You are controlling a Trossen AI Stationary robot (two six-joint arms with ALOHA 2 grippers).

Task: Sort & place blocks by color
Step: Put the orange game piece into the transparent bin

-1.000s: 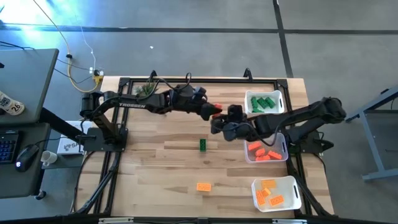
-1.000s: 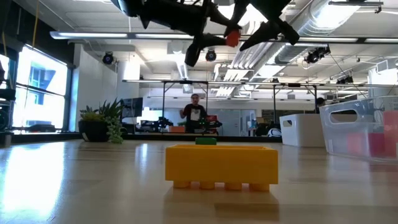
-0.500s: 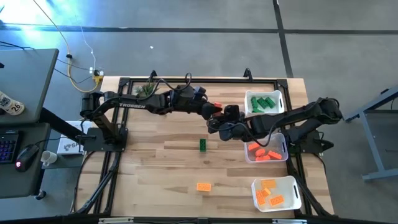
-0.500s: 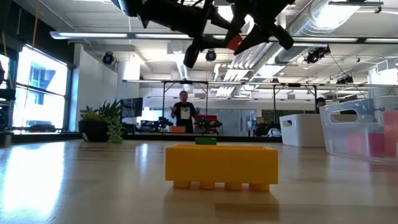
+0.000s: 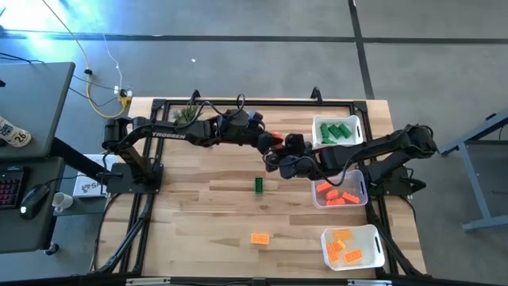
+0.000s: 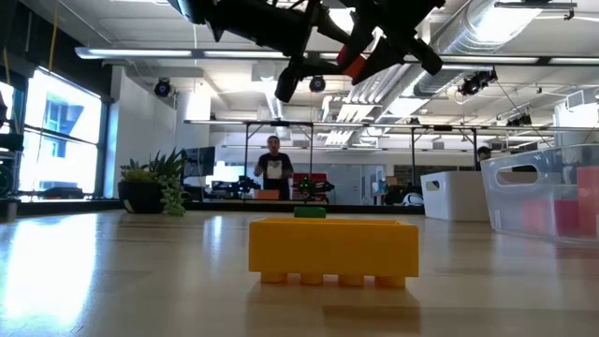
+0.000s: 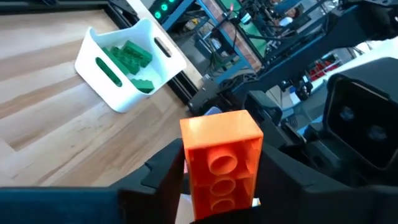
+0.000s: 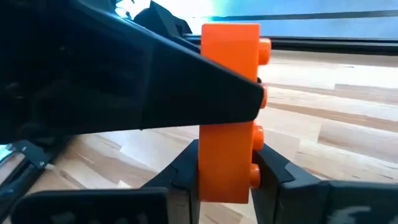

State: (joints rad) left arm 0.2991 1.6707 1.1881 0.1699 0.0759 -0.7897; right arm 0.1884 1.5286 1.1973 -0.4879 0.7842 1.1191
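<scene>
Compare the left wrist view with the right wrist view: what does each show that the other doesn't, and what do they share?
Only the left wrist view shows the white bin holding green blocks, with the right arm's dark body close behind.

Only the right wrist view shows the right gripper shut on the brick's lower end, with a left gripper finger lying across its side.

Both show the red-orange brick in the handover, held above the wooden table.
</scene>
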